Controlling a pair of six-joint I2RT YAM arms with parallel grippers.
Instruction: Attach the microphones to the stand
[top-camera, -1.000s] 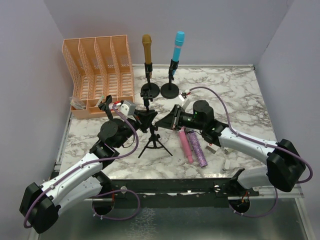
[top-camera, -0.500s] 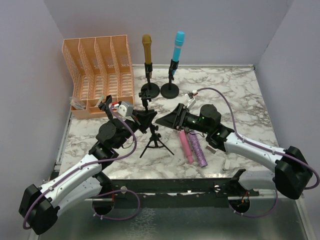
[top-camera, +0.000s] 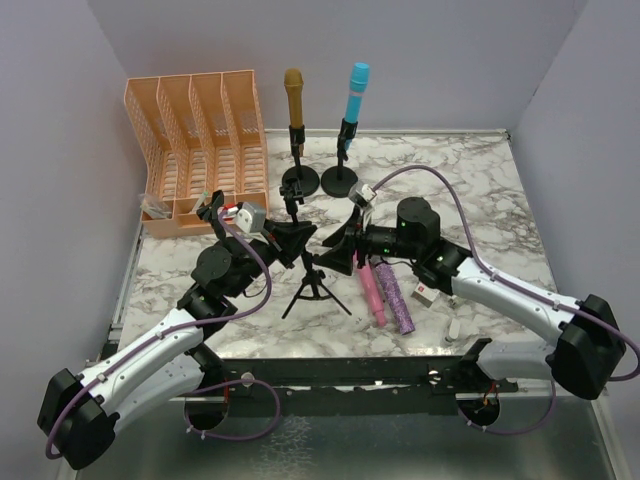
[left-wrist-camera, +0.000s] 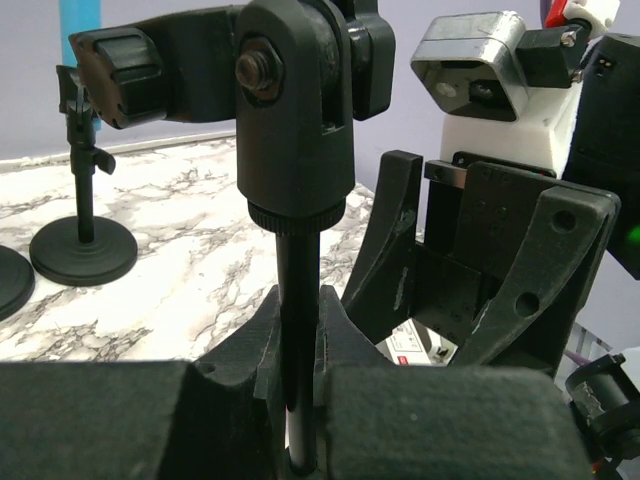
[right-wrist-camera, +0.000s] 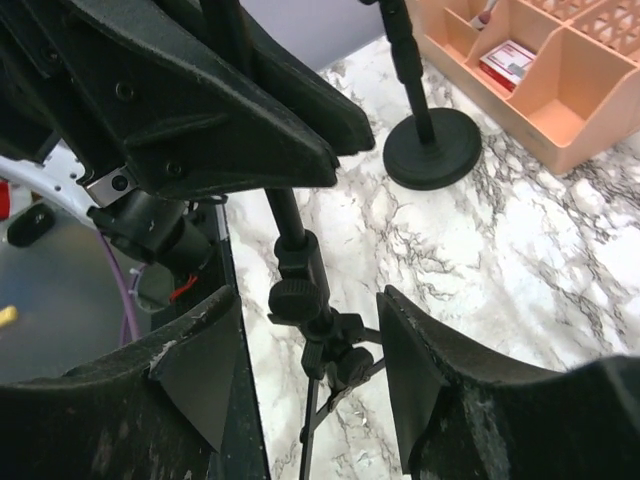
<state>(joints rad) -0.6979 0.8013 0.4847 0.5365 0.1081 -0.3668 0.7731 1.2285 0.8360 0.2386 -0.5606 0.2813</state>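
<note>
Where the tripod stand (top-camera: 305, 275) rises from the marble tabletop (top-camera: 480, 190), the lot is listed outward from it.

1. Left pincer (top-camera: 292, 238): clamped on the tripod stand's upright shaft, below the clip head. Its wrist view shows the shaft nipped between both fingers.
2. Right pincer (top-camera: 335, 250): just right of the tripod stand, spread wide and holding nothing. Its wrist view shows the stand's knuckle joint between the two fingers, touching neither.
3. Pink microphone (top-camera: 371, 290): lying flat, just right of the stand's legs.
4. Purple microphone (top-camera: 396, 298): glittery, lying flat alongside the pink one, on the side away from the stand.
5. Gold microphone (top-camera: 294, 95): upright in a round-base stand (top-camera: 299, 181), directly behind the tripod stand.
6. Cyan microphone (top-camera: 357, 90): upright in a second round-base stand (top-camera: 340, 181), behind and slightly right.
7. Orange file organiser (top-camera: 195, 150): behind and to the left.
8. White-and-red box (top-camera: 424, 294): small, to the right, beyond the purple microphone.
</note>
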